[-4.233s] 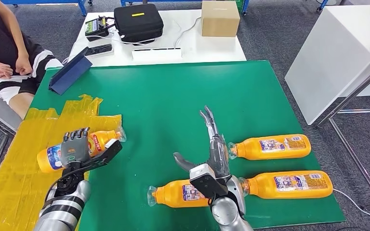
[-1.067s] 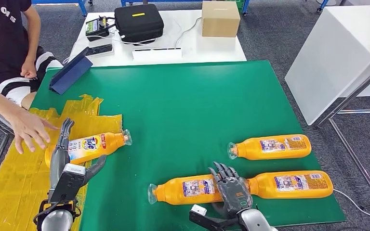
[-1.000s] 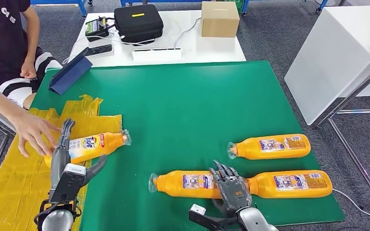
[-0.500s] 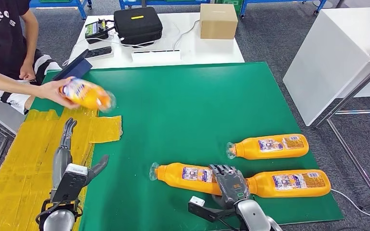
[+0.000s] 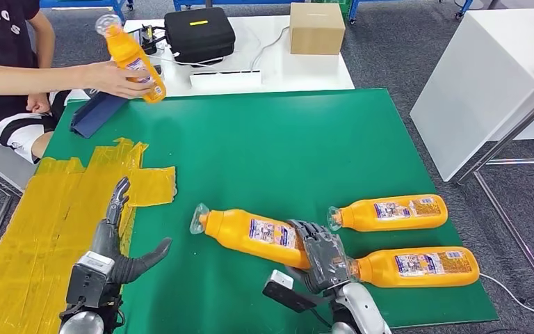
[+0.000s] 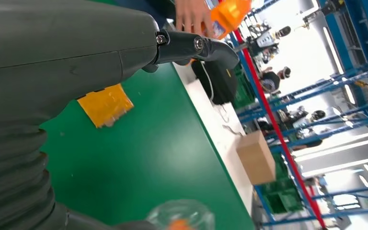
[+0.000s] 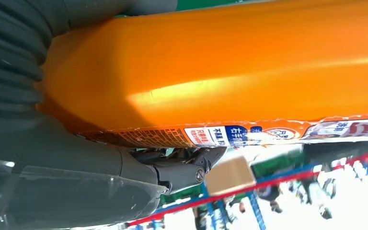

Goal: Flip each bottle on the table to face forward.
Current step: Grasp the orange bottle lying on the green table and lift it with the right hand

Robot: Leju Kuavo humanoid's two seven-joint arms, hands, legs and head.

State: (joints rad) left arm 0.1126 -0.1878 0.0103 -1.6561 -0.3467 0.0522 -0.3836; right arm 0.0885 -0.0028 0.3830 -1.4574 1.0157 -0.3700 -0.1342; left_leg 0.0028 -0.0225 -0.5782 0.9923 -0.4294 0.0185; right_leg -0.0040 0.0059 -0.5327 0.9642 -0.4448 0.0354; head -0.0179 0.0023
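Observation:
My right hand point(image 5: 323, 257) grips the base end of an orange bottle point(image 5: 250, 232), which slants across the green mat point(image 5: 264, 139) with its clear cap point(image 5: 199, 218) pointing left and away. In the right wrist view the bottle's orange body point(image 7: 220, 72) lies against the palm, with the thumb point(image 7: 182, 167) above it. Two more orange bottles point(image 5: 389, 212) point(image 5: 417, 266) lie on their sides at the right, caps to the left. My left hand point(image 5: 115, 243) is open over the mat's left side, fingers spread. A person's hand holds a fourth bottle point(image 5: 132, 56) upright at the far left.
Yellow tape point(image 5: 35, 223) covers the table's left strip. A blue folder point(image 5: 94, 111) lies at the far-left corner. Beyond the mat, a white table carries a black case point(image 5: 199, 31) and a cardboard box point(image 5: 318, 26). A white cabinet point(image 5: 487, 76) stands to the right.
The person has raised their bottle upright and moved it farther away. My right hand has swung the near bottle, so its cap now points left and away. My left hand rose.

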